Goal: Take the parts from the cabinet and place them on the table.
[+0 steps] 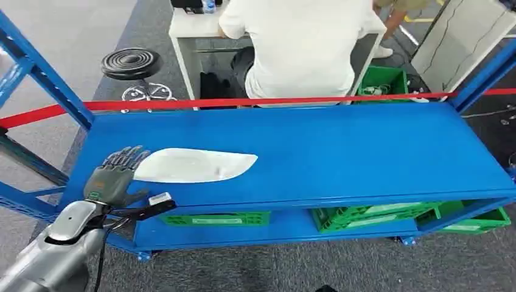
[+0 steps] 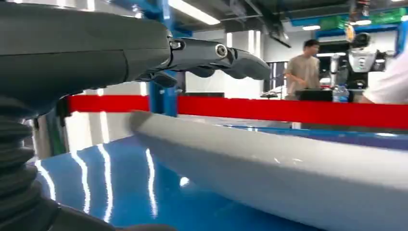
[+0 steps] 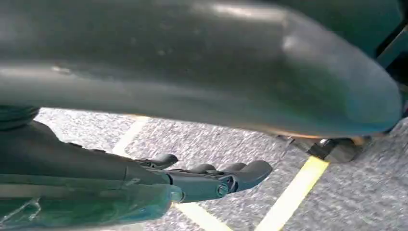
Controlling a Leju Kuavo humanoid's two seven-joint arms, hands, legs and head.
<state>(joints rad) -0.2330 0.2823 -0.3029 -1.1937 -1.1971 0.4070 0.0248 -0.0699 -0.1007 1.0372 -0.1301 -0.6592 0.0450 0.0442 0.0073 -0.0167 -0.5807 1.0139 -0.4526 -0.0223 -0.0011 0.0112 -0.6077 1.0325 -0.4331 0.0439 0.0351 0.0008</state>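
Observation:
A long white leaf-shaped part (image 1: 195,165) lies flat on the blue top shelf (image 1: 353,152) of the cabinet, toward its left side. My left hand (image 1: 115,173) is at the part's blunt left end with its fingers spread. In the left wrist view the fingers (image 2: 216,55) reach out above the part (image 2: 288,168) with a gap between them, so nothing is gripped. My right hand (image 3: 192,180) hangs over the grey carpeted floor with its fingers stretched out and nothing in them.
Green crates (image 1: 365,214) sit on the lower shelf. A red tape (image 1: 243,102) runs along the shelf's far edge. Behind it a person in white (image 1: 304,42) sits at a white table, with a black stool (image 1: 131,64) to the left. Blue uprights (image 1: 42,79) frame the cabinet.

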